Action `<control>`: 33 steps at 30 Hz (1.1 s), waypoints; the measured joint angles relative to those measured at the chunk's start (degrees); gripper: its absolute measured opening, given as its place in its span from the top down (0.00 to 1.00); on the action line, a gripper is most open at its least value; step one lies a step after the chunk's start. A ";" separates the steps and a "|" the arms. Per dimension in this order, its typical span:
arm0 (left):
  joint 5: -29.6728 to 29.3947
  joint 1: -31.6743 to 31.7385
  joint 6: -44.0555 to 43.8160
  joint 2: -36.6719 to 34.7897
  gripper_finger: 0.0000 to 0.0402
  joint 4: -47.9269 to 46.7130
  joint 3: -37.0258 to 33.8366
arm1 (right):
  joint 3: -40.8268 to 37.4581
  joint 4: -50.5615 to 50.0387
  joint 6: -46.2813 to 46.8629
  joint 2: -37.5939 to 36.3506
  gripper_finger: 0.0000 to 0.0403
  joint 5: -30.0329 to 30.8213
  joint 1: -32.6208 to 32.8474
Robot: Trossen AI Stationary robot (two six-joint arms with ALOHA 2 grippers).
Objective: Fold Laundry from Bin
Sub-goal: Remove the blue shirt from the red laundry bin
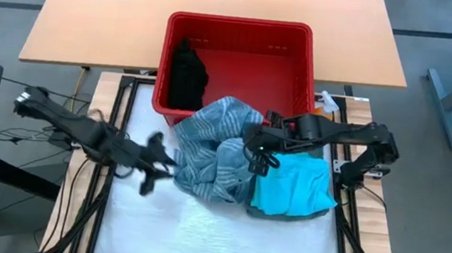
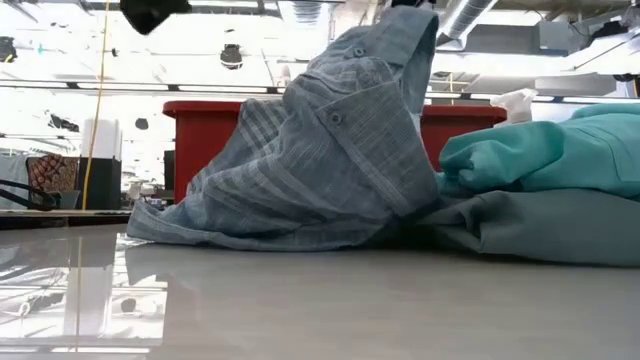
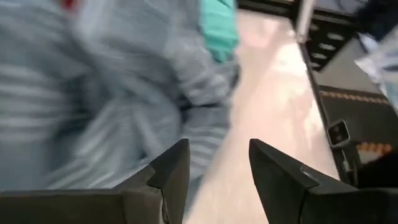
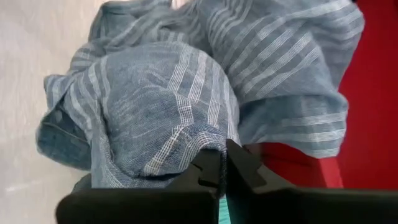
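At frame centre, the right gripper pinches the striped shirt, lifting it for unfolding; the left gripper stands released.

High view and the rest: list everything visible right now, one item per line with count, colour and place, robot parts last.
bin: one, red, at the far edge of the work surface, against the wooden table.
black garment: one, black, inside the bin at its left end.
striped cloth: one, blue-grey, draped from the bin's front rim down onto the work surface, its top lifted.
teal garment: one, bright teal, right of the striped cloth, lying on a grey-green one.
grey-green garment: one, dull grey-green, under the teal garment.
wooden table: one, light wood, beyond the bin.
left gripper: one, dark, open, just left of the striped cloth.
right gripper: one, dark, shut on the striped cloth.
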 joint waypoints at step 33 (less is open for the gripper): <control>-0.04 -1.30 16.01 38.70 0.66 22.74 -8.70 | 0.02 -5.41 5.60 0.87 0.92 -4.56 2.64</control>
